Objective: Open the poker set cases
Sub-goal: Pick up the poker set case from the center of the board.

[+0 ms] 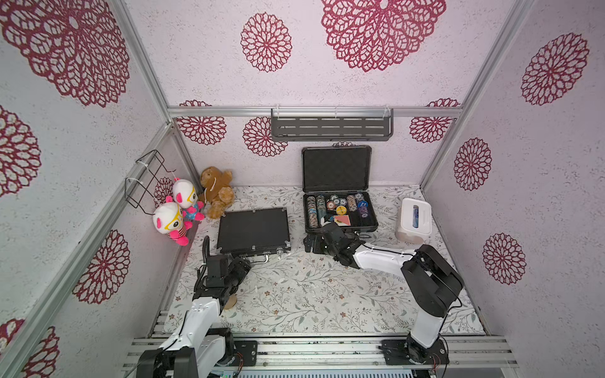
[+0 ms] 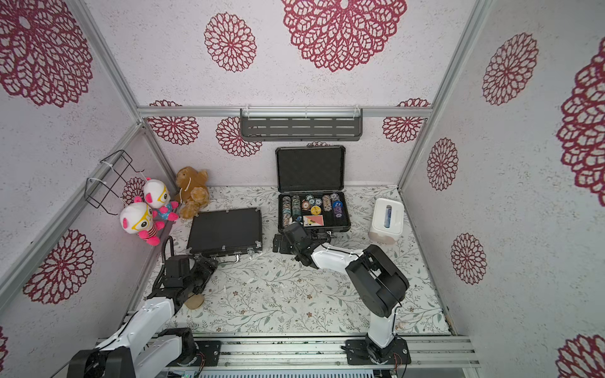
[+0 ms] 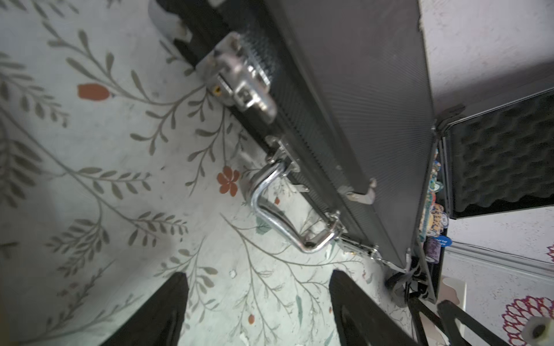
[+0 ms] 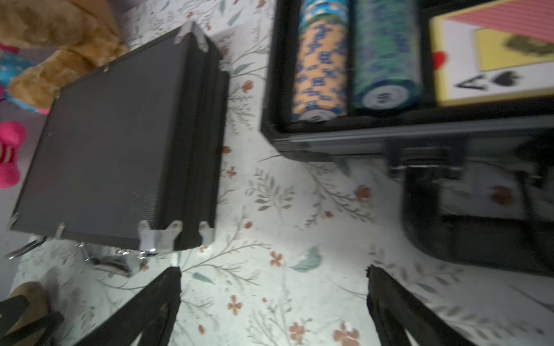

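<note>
Red-flowered walls [image 1: 209, 75], leafy-patterned tabletop [image 1: 311, 294]

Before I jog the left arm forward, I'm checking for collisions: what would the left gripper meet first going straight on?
Probably the silver handle on the front of the closed flat black case, straight ahead of the open left gripper. Only the floral table covering lies between them, though depth is unclear.

Parts I can't read
The grey case [image 4: 344, 139] front is blurred in my right wrist view; the black case [image 3: 344, 90] runs off my left wrist view's edge, its latch [image 3: 245, 87] smeared.
</note>
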`<act>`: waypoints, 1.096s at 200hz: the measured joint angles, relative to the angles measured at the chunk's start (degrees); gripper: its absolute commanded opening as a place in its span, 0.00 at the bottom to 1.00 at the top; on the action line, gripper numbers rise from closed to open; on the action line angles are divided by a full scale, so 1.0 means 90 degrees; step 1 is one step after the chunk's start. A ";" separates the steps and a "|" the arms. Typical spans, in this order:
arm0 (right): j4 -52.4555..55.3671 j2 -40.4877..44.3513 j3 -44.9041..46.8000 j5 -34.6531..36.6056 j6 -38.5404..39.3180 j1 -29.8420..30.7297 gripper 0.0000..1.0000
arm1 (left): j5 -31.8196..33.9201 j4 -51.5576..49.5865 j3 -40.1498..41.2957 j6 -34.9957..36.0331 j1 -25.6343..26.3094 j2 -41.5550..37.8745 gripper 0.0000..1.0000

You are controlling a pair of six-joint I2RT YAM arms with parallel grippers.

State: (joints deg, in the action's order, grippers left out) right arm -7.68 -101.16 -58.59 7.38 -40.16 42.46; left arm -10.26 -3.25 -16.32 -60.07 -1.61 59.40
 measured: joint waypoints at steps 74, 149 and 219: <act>-0.0466 0.0386 0.0673 -0.0172 -0.0233 -0.0350 0.99 | -0.0083 0.1183 -0.0306 0.0338 0.0053 0.0901 0.70; -0.0937 0.0386 0.0775 -0.0826 -0.0340 -0.0430 0.99 | 0.0066 0.1129 -0.0877 0.1110 0.0053 0.1681 0.75; -0.1190 0.0471 0.0950 -0.0981 -0.0389 -0.0459 0.99 | -0.0287 0.1870 -0.0828 0.1056 0.0049 0.2414 0.74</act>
State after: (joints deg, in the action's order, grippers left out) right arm -18.39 -96.92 -50.04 -1.45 -43.66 38.33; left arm -12.84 13.58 -23.77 -50.57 -1.17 81.12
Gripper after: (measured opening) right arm 0.987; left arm 0.740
